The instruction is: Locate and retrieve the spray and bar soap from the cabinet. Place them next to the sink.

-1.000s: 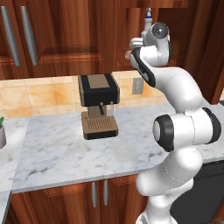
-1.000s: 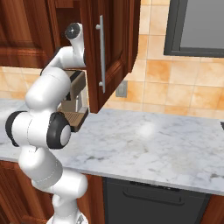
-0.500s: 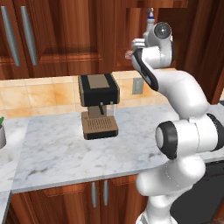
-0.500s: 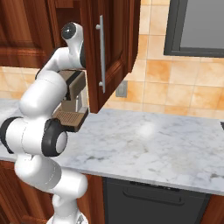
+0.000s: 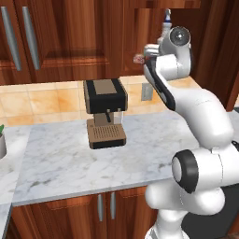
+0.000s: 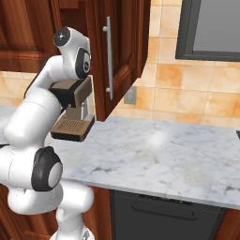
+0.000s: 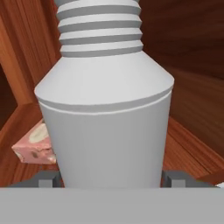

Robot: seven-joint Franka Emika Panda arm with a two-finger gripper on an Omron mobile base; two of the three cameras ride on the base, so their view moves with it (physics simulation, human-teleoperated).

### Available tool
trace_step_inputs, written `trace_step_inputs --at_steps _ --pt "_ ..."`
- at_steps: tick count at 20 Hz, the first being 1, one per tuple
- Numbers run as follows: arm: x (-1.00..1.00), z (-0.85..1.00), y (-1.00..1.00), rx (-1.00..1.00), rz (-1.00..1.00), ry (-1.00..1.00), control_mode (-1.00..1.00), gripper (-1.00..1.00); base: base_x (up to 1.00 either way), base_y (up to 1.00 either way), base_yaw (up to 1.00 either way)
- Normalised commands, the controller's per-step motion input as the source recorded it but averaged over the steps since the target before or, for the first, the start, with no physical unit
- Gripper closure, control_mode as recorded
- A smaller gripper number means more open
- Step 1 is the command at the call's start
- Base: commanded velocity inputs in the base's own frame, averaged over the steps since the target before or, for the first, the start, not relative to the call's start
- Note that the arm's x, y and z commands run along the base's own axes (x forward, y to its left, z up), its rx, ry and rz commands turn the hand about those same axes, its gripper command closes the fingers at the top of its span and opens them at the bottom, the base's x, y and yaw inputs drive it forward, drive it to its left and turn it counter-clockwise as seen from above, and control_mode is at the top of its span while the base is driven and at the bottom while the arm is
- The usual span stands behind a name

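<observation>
Grey spray (image 7: 104, 118) between end effector (image 7: 107, 178) fingers

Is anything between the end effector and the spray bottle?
Nothing visible: in the hand view the spray sits right between the fingertips, with the bar soap off to one side behind it.

The pale grey spray (image 7: 105, 118) is held upright in the gripper, the pinkish bar soap (image 7: 37, 146) lying just beside it.

spray (image 7: 105, 109) in claw (image 7: 107, 178), bar soap (image 7: 35, 146) beside
</observation>
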Motion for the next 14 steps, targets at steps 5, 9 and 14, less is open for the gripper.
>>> trace_step_inputs --at_steps 5,9,14 --pt "-0.65 0.00 0.14 0.01 -0.01 0.00 -1.00 1.00 0.00 0.00 0.00" --pt "-0.65 0.00 0.34 0.00 0.00 0.00 -1.00 1.00 0.00 0.00 0.00" --pt "-0.60 -0.07 0.29 0.00 0.00 0.00 -1.00 1.00 0.00 0.00 0.00"
